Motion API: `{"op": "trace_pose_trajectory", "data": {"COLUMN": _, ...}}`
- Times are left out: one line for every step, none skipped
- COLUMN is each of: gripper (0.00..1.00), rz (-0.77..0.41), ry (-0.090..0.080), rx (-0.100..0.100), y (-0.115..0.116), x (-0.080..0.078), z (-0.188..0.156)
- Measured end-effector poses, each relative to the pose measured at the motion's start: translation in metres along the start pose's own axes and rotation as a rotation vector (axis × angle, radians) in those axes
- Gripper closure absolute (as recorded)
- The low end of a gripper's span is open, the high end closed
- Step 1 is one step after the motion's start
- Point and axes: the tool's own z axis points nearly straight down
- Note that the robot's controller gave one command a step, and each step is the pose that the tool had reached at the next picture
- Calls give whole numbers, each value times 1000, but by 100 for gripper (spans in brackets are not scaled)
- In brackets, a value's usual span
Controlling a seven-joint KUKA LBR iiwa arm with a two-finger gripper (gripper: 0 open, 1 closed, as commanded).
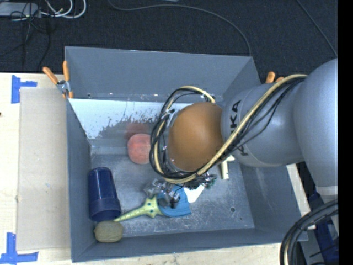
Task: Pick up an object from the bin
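Tool [165,195] hangs low over a flat blue piece [177,210] at the front centre of the speckled grey bin [165,76], seemingly touching it; whether it grips cannot be told. Pale desk [38,175], dark floor [165,29].

The blue flat piece [180,210] lies on the floor of the bin [242,206], near the front wall, about in the middle. Its upper part is hidden under the gripper [165,195]. 1 yellow-green stick toy [137,211] with a spiky head lies flat and touches its left edge.
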Motion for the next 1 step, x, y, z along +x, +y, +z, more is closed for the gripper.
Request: {"op": "trace_pose_trajectory", "data": {"gripper": 100, "rz": 0, "ry": 4, "rx": -4, "y": 1, "x": 1, "z": -7}}
